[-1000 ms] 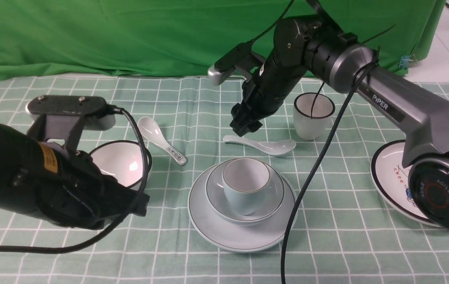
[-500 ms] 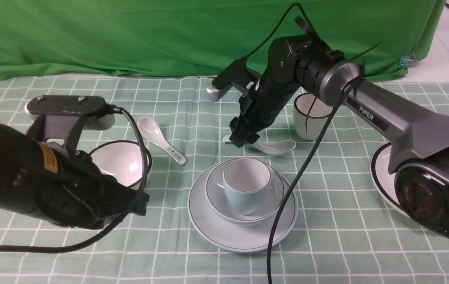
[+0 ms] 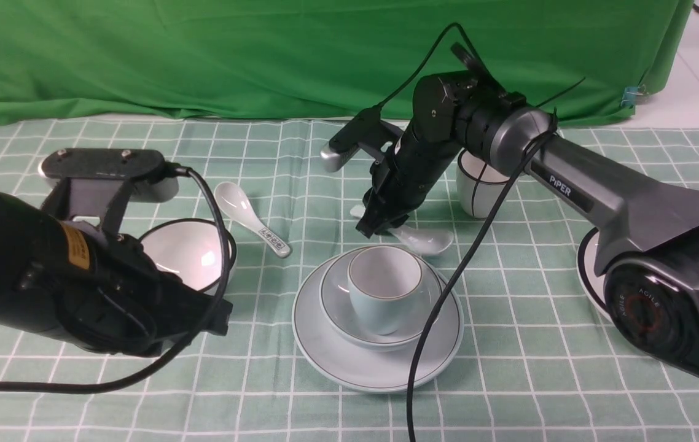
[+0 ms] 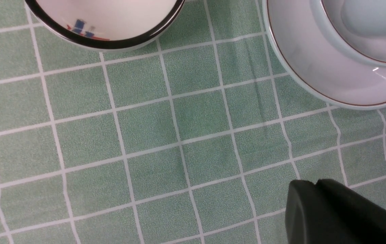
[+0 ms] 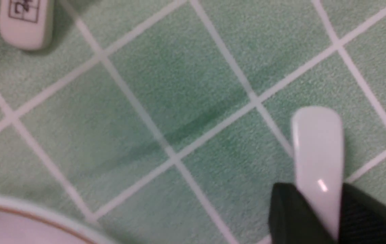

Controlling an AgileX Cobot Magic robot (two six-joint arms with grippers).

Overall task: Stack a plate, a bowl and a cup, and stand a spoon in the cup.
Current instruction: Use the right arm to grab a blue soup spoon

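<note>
1. The stack was built: the cup sat in the bowl, which sat on the plate, near the middle of the desk. Only the spoon was left, so the step in hand appeared to be its pickup.
2. The spoon lay flat on the cloth just behind the stack. It sat between the stack and the black-rimmed white cup, with its handle pointing toward the robot's left.
3. The right end effector was down at the handle. In the right wrist view its fingers sat tight on both sides of the handle, narrowly closed on it, though the spoon looked not yet lifted.
4. The left end effector was fully closed and held nothing. It hung high over bare cloth beside the plate's rim.
5. The next move probably called for a straight lift, then tipping the spoon upright and lowering it into the cup's small mouth.
6. Room was tight behind the stack, where the black-rimmed cup stood close to the arm. The marked white spoon and the black-rimmed bowl lay well to the left.
7. The right arm's cable hung across the plate's right rim and could drag on the stack. Above the cup, the way looked open.
</note>
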